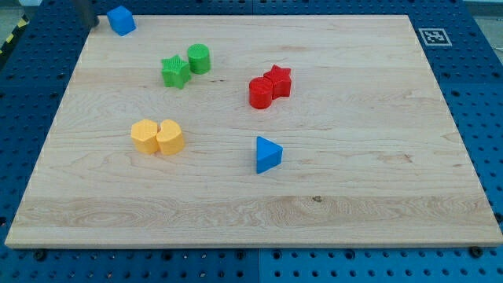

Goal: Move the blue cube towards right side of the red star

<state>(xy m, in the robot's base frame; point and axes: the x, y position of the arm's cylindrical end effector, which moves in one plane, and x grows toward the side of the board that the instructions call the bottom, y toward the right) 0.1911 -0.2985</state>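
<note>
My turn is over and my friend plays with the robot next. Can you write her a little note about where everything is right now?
My tip: a dark shape at the view's top-left corner looks like it, just left of the blue cube.
Blue cube: at the board's top-left edge, far from the red star.
Red star: near the board's middle, touching a red cylinder on its lower left. Its right side is open.
Done: nothing yet.
Left: push the blue cube across to the star's right, steering past the green star and green cylinder.

Blue cube [121, 20], blue triangle [267, 154]; red star [278, 79], red cylinder [260, 93]; green star [175, 71], green cylinder [199, 59]; two yellow blocks [157, 137]; pale wood-grain board [354, 157].
</note>
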